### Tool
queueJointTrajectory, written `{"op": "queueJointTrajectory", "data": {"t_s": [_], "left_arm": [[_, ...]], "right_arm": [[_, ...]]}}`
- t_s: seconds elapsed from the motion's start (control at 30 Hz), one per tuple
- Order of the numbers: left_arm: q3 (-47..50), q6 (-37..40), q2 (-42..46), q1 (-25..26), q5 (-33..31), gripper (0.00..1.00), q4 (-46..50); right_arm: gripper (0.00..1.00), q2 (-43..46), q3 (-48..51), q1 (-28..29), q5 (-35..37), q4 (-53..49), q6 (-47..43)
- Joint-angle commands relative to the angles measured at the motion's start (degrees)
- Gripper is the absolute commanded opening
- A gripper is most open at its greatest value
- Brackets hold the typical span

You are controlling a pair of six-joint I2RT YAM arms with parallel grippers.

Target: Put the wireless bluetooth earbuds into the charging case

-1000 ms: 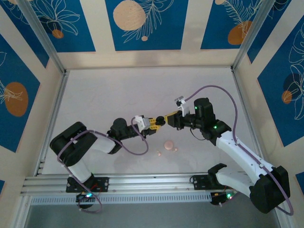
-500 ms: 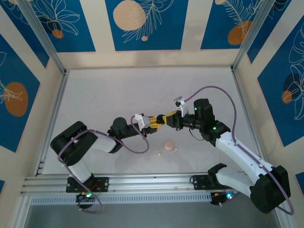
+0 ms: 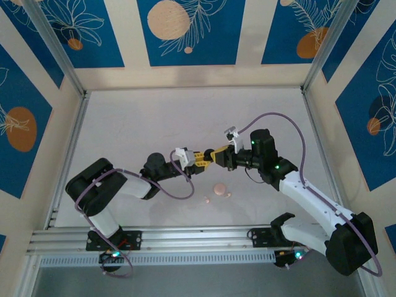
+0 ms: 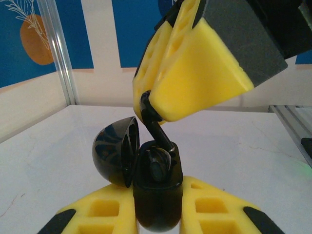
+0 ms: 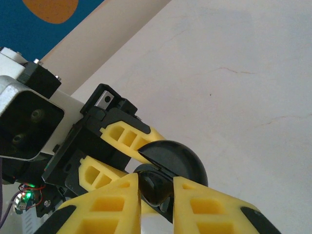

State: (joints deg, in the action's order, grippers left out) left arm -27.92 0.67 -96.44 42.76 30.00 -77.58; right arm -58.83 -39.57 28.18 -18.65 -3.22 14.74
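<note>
The black earbud (image 4: 155, 119) hung stem-down, its stem reaching the mouth of the open charging case (image 4: 157, 195); how far it had entered I could not tell. Both were held in the air above the middle of the table (image 3: 136, 124). My right fingers (image 4: 195, 78) were pinching the bud's head. My left fingers (image 4: 105, 214) were clamped on the case body, its lid (image 4: 114, 156) swung aside.

To do this well, I judged, I should line the stem up with its socket and press straight along it (no twisting, or so small a bud could squirt free). The left grip should stay firm, and I should release only once the bud was seated. A pink case (image 3: 219, 188) and pale pink buds (image 3: 207, 199) lay towards the table's near edge.
</note>
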Motion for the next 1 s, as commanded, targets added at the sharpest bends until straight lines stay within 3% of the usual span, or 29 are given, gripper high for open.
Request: {"op": "queueJointTrajectory", "data": {"t_s": [0.0,0.57,0.77,0.97], "left_arm": [[-1.61,-1.28,1.83,-0.41,1.4,0.19,-3.0],[-1.43,-1.57,3.91,-0.46,1.48,0.19,-3.01],[-1.39,-1.56,3.81,-0.49,1.68,0.19,-3.01],[-1.26,-1.46,3.96,-0.47,1.7,0.19,-3.01]], "right_arm": [[0.19,-0.23,1.16,0.56,-0.36,0.7,-1.47],[0.23,-1.13,2.44,0.91,-1.45,0.43,-3.2],[0.34,-0.15,1.83,0.91,-0.86,-0.88,-3.43],[0.54,0.95,0.97,0.97,-0.51,-1.08,-2.77]]}}
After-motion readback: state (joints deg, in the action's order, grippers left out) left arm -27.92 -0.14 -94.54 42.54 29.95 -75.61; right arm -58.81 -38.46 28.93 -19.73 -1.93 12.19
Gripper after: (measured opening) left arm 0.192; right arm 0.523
